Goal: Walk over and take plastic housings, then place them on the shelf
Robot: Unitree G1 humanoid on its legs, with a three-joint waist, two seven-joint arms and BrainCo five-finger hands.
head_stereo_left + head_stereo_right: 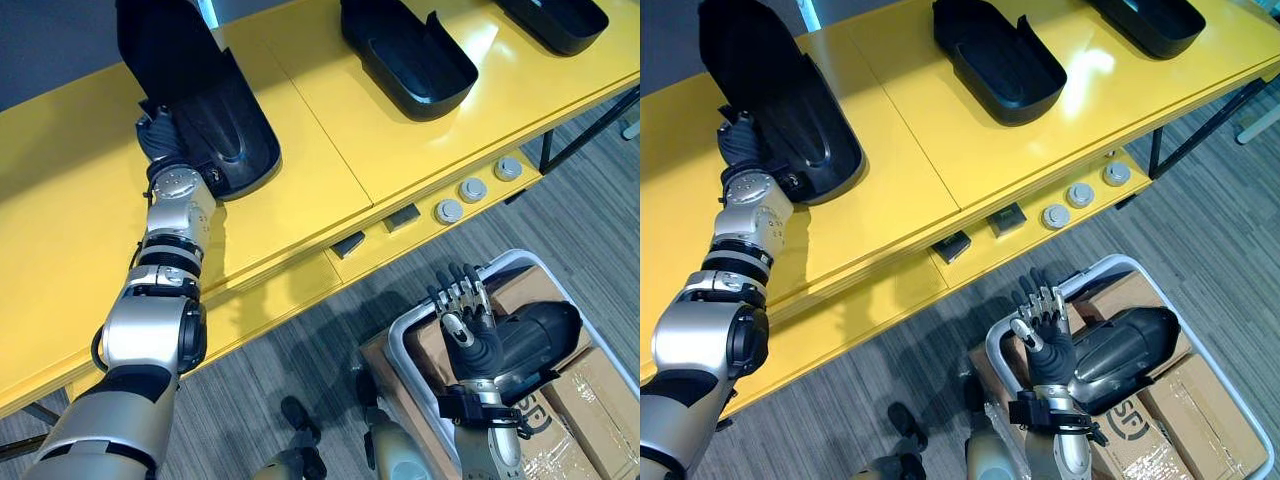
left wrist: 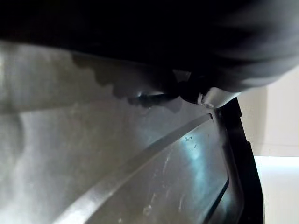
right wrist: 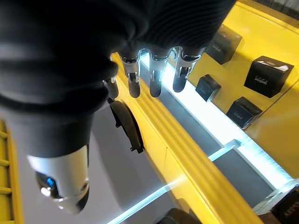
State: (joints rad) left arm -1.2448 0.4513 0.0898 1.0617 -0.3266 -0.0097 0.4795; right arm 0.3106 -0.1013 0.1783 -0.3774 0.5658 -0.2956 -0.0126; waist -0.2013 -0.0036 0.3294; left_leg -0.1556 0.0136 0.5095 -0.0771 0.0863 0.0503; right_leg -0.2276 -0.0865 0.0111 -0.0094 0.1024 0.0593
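Left eye view: the middle housing (image 1: 410, 55) and the far housing (image 1: 555, 20) are lying flat on the yellow shelf (image 1: 320, 160); I judge both as placed. The near housing (image 1: 215, 110) is standing tilted on the shelf's left part. The left hand (image 1: 158, 135) is reaching up to its left edge with the arm stretched out. Its fingers are hidden behind the shell, so I cannot tell the grip. The release looks not yet done. The right hand (image 1: 468, 320) is hovering over a white bin (image 1: 400, 335), empty. In the bin, the bin housing (image 1: 535, 335) is lying on cardboard boxes (image 1: 590, 390), waiting to be taken.

Left wrist view: the near housing's glossy inner wall is sitting close against the camera; the fingers are unreadable.

Right wrist view: the fingers (image 3: 156, 79) are pointing straight out, holding nothing, toward the shelf's yellow edge.
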